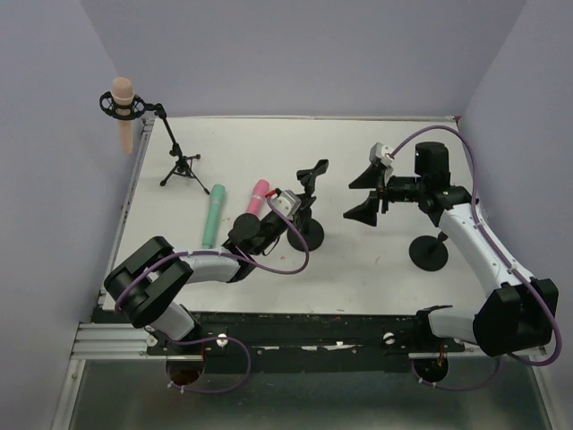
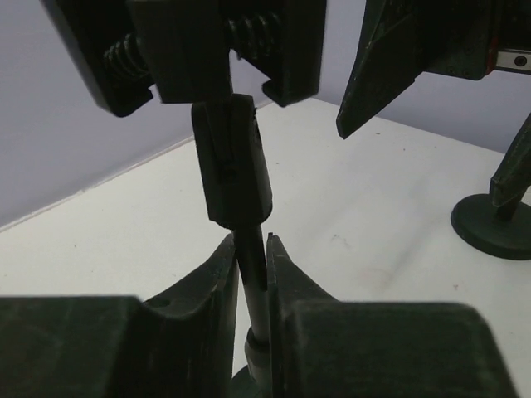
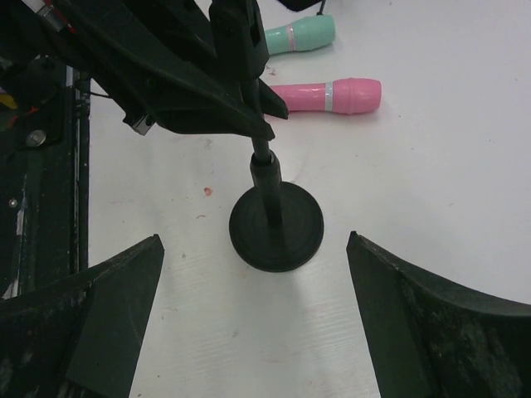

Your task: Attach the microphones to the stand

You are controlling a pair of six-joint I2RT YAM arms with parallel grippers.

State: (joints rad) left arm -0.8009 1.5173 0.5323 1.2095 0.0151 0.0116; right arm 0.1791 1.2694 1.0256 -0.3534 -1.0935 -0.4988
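Observation:
A peach-beige microphone (image 1: 123, 107) sits upright in the mount of a tripod stand (image 1: 182, 164) at the far left. A teal-green microphone (image 1: 213, 215) and a pink microphone (image 1: 258, 197) lie side by side on the table; both show in the right wrist view, teal (image 3: 300, 35) and pink (image 3: 328, 94). My left gripper (image 1: 291, 218) (image 2: 250, 249) is shut on the thin pole (image 2: 251, 274) of a round-base stand (image 1: 310, 235) with an empty clip (image 1: 312, 172) (image 2: 224, 50) on top. My right gripper (image 1: 361, 194) (image 3: 253, 274) is open and empty, just right of that stand's base (image 3: 276, 226).
A second round-base stand (image 1: 428, 253) (image 2: 494, 224) is at the right, beside my right arm. The table (image 1: 358, 269) is white, with walls at the left, back and right. A black rail (image 1: 295, 322) runs along the near edge.

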